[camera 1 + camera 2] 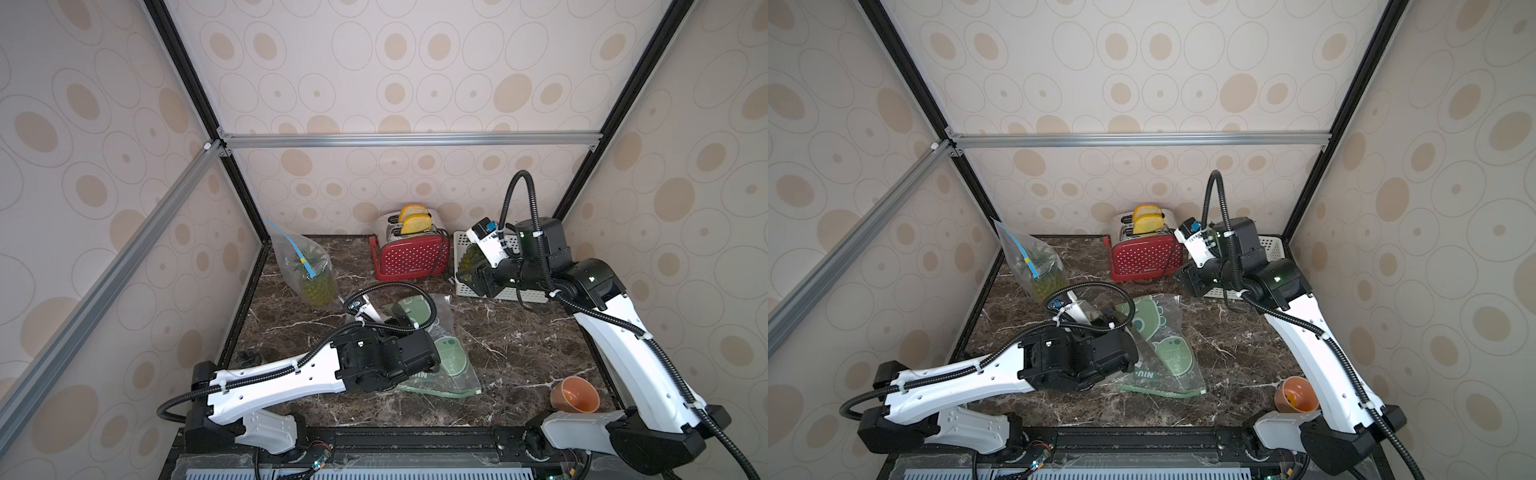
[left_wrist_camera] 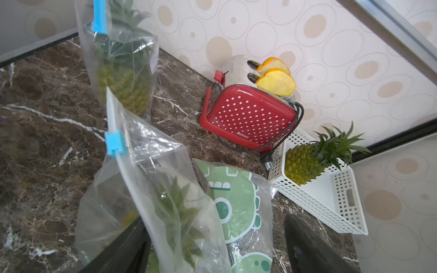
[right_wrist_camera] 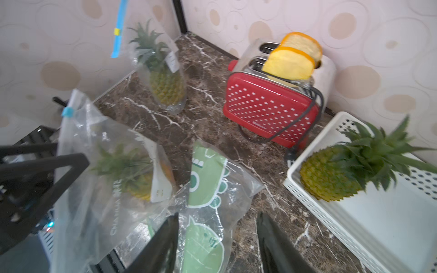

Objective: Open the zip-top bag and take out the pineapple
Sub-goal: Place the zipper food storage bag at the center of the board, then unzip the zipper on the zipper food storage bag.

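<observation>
Between the spread jaws of the left tool [image 2: 217,217] leans the bag [image 2: 146,165], unpinched, pineapple [image 2: 175,212] inside, likely awaiting a grip on its slider [image 2: 114,144]; the right tool [image 3: 217,214] hangs spread, empty.

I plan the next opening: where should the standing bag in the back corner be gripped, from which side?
Probably pinch the yellow slider on its blue zip strip, coming from the open front. The bag stands upright, and the strip rises free beside the pineapple's leaves.
</observation>
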Robot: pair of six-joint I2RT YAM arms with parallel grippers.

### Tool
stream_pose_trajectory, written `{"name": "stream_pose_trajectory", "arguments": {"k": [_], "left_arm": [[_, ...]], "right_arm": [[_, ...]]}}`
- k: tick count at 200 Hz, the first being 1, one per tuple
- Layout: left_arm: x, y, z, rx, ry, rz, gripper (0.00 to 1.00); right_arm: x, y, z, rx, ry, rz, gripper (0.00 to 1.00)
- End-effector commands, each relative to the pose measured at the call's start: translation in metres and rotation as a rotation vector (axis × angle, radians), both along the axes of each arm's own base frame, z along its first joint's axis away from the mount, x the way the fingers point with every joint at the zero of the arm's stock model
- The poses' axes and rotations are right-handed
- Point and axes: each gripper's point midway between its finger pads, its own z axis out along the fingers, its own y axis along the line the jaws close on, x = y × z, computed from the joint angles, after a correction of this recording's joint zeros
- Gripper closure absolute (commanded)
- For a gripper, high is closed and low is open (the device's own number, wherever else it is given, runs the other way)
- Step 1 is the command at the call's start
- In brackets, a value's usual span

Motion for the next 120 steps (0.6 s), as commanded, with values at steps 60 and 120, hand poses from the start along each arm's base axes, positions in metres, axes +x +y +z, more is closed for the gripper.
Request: {"name": "stream_pose_trajectory", "arguments": {"k": [60,120], "left_arm": [[-0.005,0.156,0.063,0.168,-0.160,0.023,0.14],[-0.007,0.179,0.066,0.339,-0.132,0.027,0.09]], "right_arm": [[-0.050,0.118,-0.032,-0.090,0.006,0.303,0.41],[-0.063,0.204,-0.034,-0.174,-0.082,0.436,0.42]]}}
